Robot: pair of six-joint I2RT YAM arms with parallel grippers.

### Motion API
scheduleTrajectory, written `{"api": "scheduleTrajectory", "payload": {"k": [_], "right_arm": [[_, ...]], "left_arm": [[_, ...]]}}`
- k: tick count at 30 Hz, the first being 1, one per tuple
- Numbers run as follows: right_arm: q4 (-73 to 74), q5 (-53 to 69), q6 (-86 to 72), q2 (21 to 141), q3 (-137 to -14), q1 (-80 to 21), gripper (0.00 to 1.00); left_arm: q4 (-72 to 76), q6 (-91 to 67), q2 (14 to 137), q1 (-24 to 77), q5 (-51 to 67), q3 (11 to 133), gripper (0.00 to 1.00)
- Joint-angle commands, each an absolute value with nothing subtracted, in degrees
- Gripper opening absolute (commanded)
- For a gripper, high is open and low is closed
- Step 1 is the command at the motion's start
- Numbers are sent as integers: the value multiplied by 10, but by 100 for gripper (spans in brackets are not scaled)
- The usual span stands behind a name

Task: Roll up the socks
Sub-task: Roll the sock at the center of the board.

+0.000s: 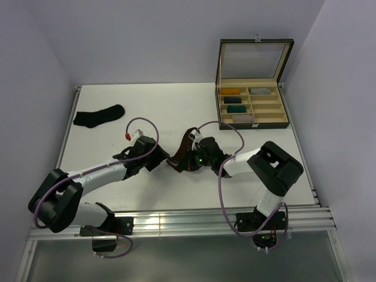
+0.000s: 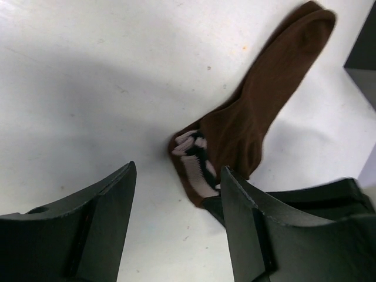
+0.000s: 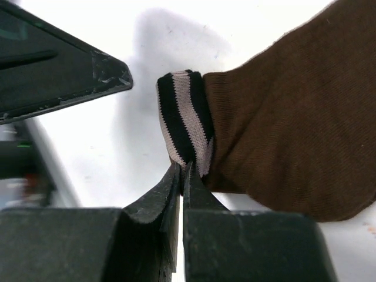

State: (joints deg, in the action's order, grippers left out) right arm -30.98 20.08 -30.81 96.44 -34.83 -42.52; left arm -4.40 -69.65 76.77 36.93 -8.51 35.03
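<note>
Socks lie well apart on the white counter point(image 1: 158, 100). The brown sock point(image 1: 183, 154) is near the middle, between my two arms, and the black sock point(image 1: 98, 115) is off toward the far left edge, flat and slightly curved, with nothing touching it.

On the left wrist view I see the brown sock point(image 2: 258, 111) stretched out on a diagonal, its foot running away toward the upper right and its cuff nearest the camera. The body is a plain dark brown with a fine ribbed knit. The cuff carries black and pale stripes and is bunched up on itself rather than lying flat.

My right fingers point(image 3: 183, 173) are pressed together with a fold of that striped cuff pinched at their tips. From that wrist camera the stripes curl up out of the pinch in a tight loop, and the brown body point(image 3: 294, 135) spreads away to the right.

My left fingers point(image 1: 160, 161) stand parted and hold nothing. The cuff lies just ahead of their tips; I cannot tell whether either tip touches the fabric.

At the far right stands an open box point(image 1: 254, 125), lid upright, with small rolled bundles in its compartments.
</note>
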Motion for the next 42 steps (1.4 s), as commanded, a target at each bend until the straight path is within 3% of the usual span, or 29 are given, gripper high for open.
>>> {"api": "scheduleTrajectory", "payload": {"k": [1, 11, 23, 34, 42], "right_arm": [[-390, 302, -436, 990, -326, -398, 0], [-571, 346, -611, 1071, -251, -355, 0], [-483, 342, -583, 1073, -289, -355, 0], [-443, 345, -582, 1083, -311, -351, 0], [-403, 348, -578, 1096, -329, -342, 0]], "left_arm": [[13, -709, 779, 367, -63, 351, 64], [33, -719, 806, 385, -33, 354, 58], [51, -714, 798, 396, -33, 339, 58], [40, -721, 836, 400, -33, 343, 49], [63, -712, 811, 400, -40, 324, 59]]}}
